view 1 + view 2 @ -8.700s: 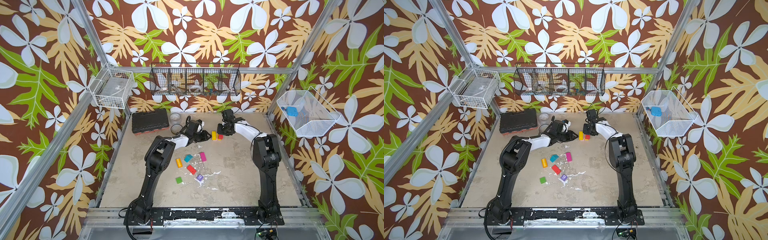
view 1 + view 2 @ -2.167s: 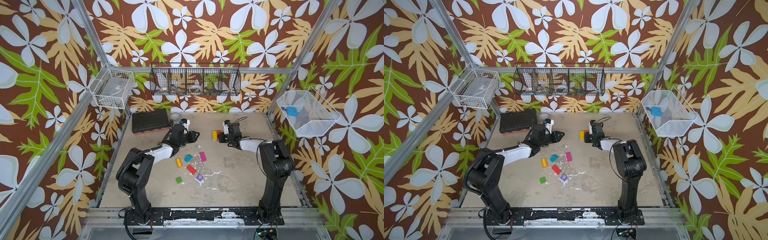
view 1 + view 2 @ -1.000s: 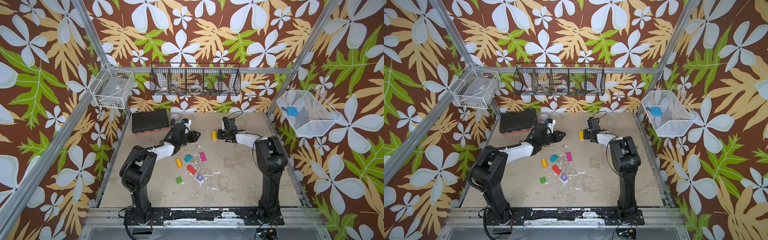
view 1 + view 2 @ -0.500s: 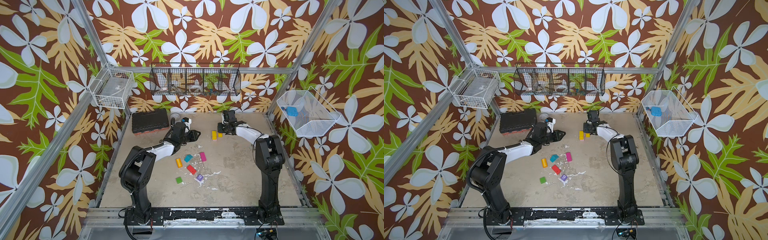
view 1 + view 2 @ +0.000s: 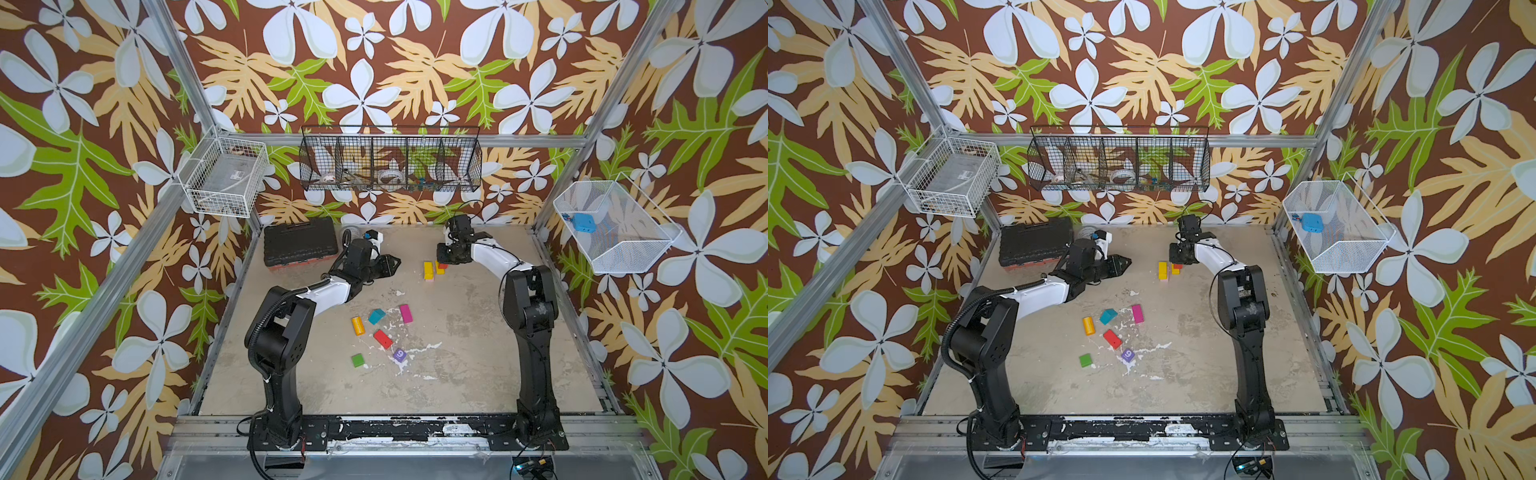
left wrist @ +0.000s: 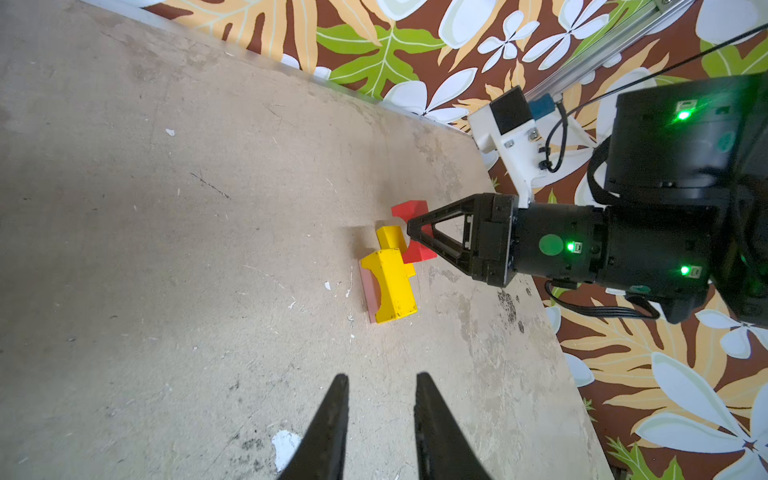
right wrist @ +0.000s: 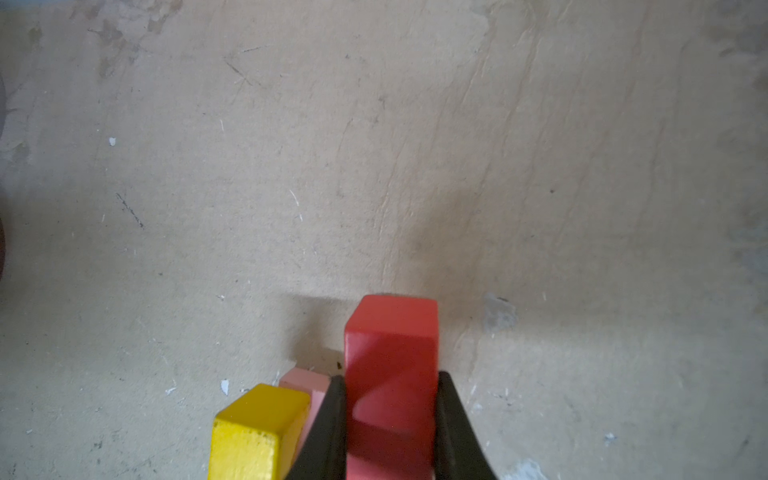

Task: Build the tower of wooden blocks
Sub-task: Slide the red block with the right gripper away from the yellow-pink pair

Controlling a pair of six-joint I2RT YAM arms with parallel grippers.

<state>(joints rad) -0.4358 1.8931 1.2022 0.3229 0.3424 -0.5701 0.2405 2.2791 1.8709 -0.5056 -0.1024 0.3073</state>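
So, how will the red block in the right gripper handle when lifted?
Likely rigid and light: the red block is small, solid-looking wood, clamped squarely by the right gripper. Its flat faces suggest it won't roll. The smooth paint might let it slip slightly.

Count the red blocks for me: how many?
2. One red block is gripped in the right pincer near the back; the loose red block lies mid-table beside the purple cube. Others might be hidden.
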